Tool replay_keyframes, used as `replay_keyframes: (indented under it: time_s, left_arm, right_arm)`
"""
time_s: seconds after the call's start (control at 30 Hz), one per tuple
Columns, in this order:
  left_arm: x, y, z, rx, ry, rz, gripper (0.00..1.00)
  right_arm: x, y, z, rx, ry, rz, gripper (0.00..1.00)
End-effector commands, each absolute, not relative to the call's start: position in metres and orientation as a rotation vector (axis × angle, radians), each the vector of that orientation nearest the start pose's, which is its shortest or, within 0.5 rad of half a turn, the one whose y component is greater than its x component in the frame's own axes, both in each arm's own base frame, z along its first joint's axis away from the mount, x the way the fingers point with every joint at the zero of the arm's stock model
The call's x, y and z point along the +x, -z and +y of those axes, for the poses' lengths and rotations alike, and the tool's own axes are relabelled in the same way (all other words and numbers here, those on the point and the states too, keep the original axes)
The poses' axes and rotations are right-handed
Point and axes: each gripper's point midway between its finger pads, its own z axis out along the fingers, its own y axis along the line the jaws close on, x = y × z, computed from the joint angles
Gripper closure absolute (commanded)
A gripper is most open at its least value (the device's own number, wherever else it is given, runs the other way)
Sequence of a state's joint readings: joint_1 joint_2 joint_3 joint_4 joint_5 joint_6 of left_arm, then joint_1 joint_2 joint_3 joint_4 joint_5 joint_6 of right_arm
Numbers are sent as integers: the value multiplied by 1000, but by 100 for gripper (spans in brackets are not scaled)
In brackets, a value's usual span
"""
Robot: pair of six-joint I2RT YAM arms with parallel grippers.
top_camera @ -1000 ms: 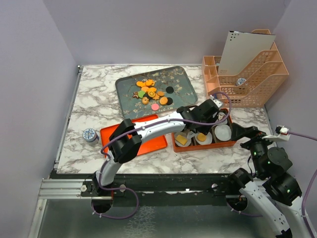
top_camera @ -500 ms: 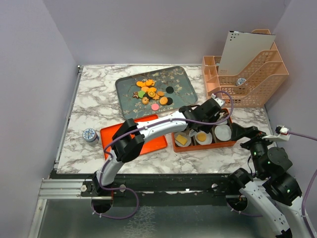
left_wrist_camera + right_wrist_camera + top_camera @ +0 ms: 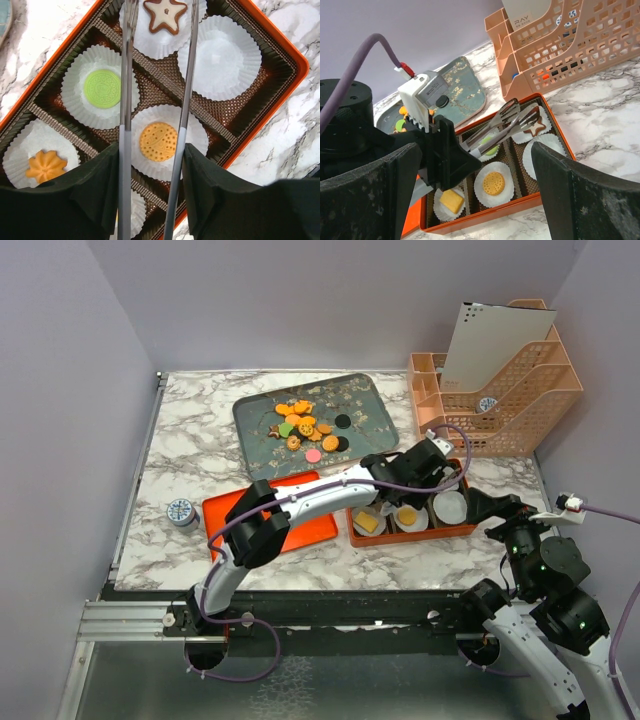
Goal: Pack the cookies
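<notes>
I count five cups filled in the box (image 3: 298, 56), one empty; many cookies (image 3: 305, 425) remain on the tray (image 3: 365, 400). Left gripper (image 3: 152, 192) clamps the tongs (image 3: 189, 75), which carry nothing.

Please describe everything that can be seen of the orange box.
The orange box is a shallow rectangular tray, plastic by its look, lying flat on the marble table, front right. A brown gridded insert divides it into six cells, each with a white paper cup. Five cups hold one cookie each: star, green, round orange, flower, yellow square; the one beside the star is empty. Tongs in the left tool hang over it; contact cannot be told.
</notes>
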State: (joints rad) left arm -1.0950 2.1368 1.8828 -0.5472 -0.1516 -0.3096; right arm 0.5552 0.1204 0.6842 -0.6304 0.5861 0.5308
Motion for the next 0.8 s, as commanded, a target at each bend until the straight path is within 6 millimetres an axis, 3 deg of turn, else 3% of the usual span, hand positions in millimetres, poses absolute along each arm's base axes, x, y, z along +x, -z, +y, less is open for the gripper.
replay_keyframes:
  time_s: [0.0, 0.43, 0.77]
  left_arm:
    - [273, -181, -481, 784, 516, 2156, 49]
    - [271, -211, -409, 656, 445, 2164, 55]
    - [297, -207, -300, 422, 347, 2292, 56]
  right_arm:
    - [179, -276, 19, 412, -366, 1574, 0]
    - [176, -278, 19, 415, -380, 1557, 0]
    - [177, -278, 19, 413, -379, 1561, 0]
